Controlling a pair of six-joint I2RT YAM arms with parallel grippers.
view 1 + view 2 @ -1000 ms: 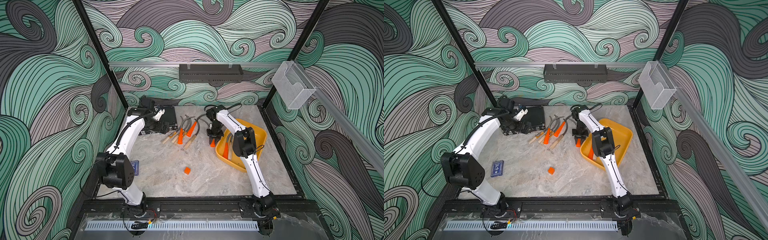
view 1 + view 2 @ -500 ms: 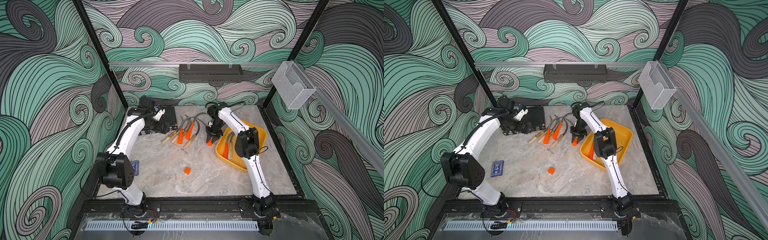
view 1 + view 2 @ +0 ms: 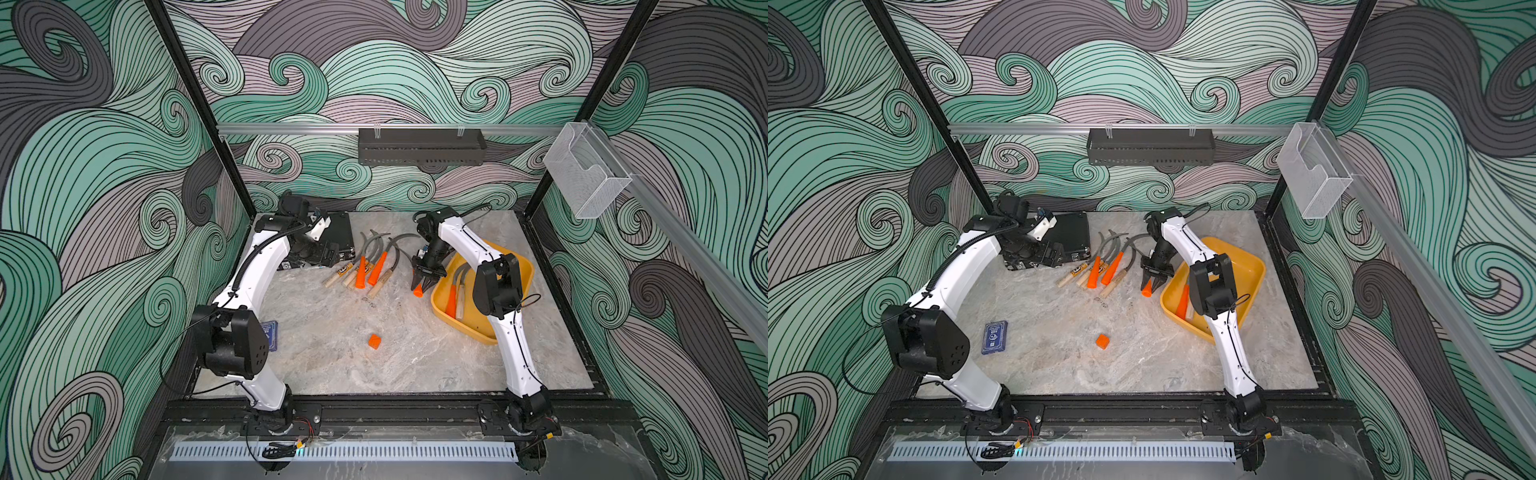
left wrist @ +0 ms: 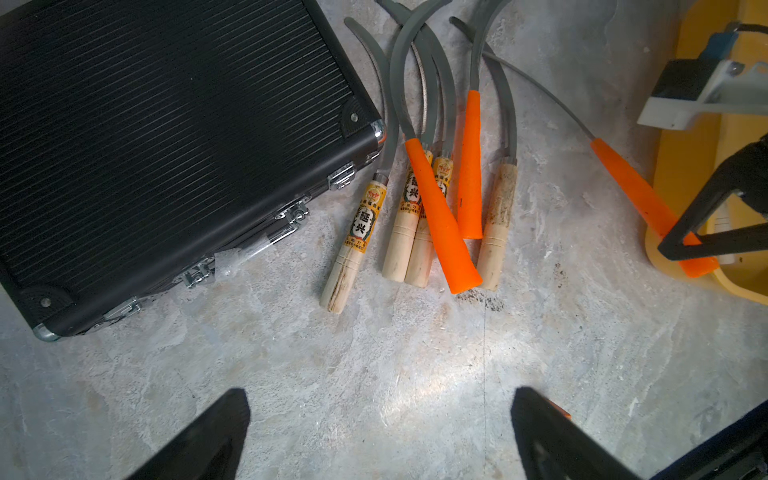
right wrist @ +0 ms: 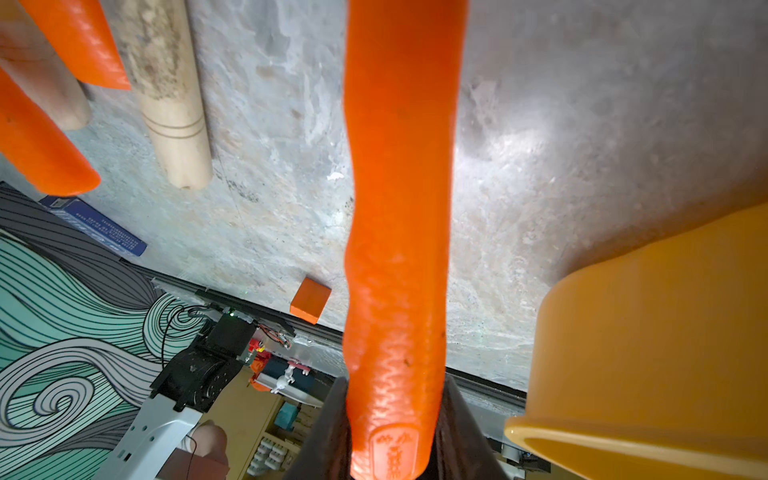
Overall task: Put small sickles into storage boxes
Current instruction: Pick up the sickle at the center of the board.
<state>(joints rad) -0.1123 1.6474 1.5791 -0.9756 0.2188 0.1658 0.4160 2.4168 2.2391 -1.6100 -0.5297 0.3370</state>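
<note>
Right wrist: right hand (image 5: 395, 432) around orange sickle (image 5: 399, 187); tray rim (image 5: 623, 442) just beside

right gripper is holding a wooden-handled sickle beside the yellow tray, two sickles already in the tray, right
No: the sickle in the right gripper has an orange handle, not a wooden one; the right wrist view shows it between the fingers. It is beside the yellow tray, which holds two sickles.

Yellow tray (image 3: 1246, 270), orange-handled sickle (image 5: 395, 208), orange cube (image 3: 374, 341), black ribbed case (image 4: 166, 137)
</note>
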